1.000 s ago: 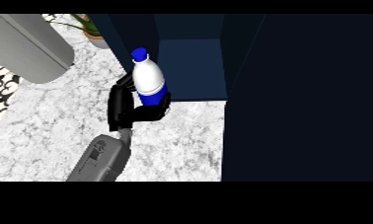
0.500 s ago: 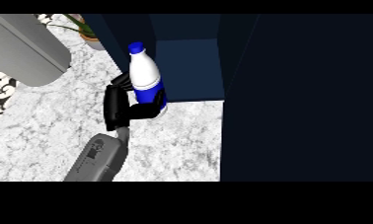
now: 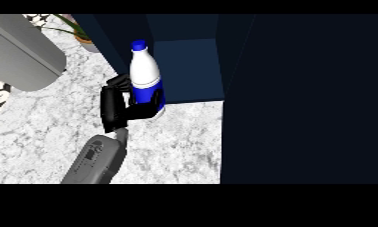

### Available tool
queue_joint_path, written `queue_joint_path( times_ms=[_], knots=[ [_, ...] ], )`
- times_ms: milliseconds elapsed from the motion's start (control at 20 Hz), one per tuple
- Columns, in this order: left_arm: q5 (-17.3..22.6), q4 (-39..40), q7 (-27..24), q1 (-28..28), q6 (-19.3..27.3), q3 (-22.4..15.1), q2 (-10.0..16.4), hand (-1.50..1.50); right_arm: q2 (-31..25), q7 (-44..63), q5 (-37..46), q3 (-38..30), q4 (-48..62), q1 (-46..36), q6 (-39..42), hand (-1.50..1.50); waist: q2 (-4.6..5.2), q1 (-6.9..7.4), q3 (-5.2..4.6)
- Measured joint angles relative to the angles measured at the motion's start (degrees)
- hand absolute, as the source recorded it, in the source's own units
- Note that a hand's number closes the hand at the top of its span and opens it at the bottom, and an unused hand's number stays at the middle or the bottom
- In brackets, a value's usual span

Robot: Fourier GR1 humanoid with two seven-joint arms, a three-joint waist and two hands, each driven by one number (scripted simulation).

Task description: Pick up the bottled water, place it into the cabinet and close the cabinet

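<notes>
1. The cabinet [image 3: 188, 71] fills the upper middle of the head view. Its blue inside is open to the front, and its floor meets the table [image 3: 173, 143] along a straight front edge.
2. The bottled water [image 3: 145, 73] stands upright at the left front corner of the cabinet's opening, against the cabinet's left wall. Its blue cap [image 3: 138, 46] is on top, with a white body below it and a blue label [image 3: 148, 93] round the lower part.
3. The bottle's lower end shows just in front of the cabinet's front edge, over the marbled table. It is hard to tell whether it rests on a surface or is held a little above it.
4. The left hand [image 3: 117, 107] is just left of the cabinet's opening. Its black fingers [image 3: 148, 110] are curled round the bottle's lower part and over the blue label, so the hand is gripping the bottled water.
5. Its grey forearm [image 3: 96, 158] runs down and away from the cabinet towards the view's lower edge.
6. To the right of the cabinet's opening, a broad dark panel [image 3: 303, 101], which seems to be the open door, covers the rest of the view.
7. Left of the cabinet, near its back corner, a potted plant [image 3: 83, 38] stands on the table.
8. Farther left of the cabinet lies a grey rounded thing [image 3: 26, 53], well apart from the bottle.
</notes>
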Motion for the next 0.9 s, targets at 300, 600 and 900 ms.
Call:
queue_joint_path(
  times_ms=[300,600,900],
  knots=[
    [-2.56,-1.42,1.55,0.89,2.70,-1.88,2.34,-1.50,-1.02,0.06,-0.28,0.22,0.37,-1.27,0.18,-1.50,-0.07,-0.90,0.22],
    [-4.35,-2.72,4.05,1.38,4.98,-3.10,4.36,-1.50,-1.50,0.09,-0.49,1.25,0.46,-2.52,0.09,-1.50,0.07,-1.90,0.35],
    [-4.42,-3.74,6.06,1.45,4.33,-4.05,6.27,-1.50,-1.95,0.26,-0.70,1.67,0.56,-3.19,-0.27,-1.50,0.28,-2.49,0.27]
  ],
)
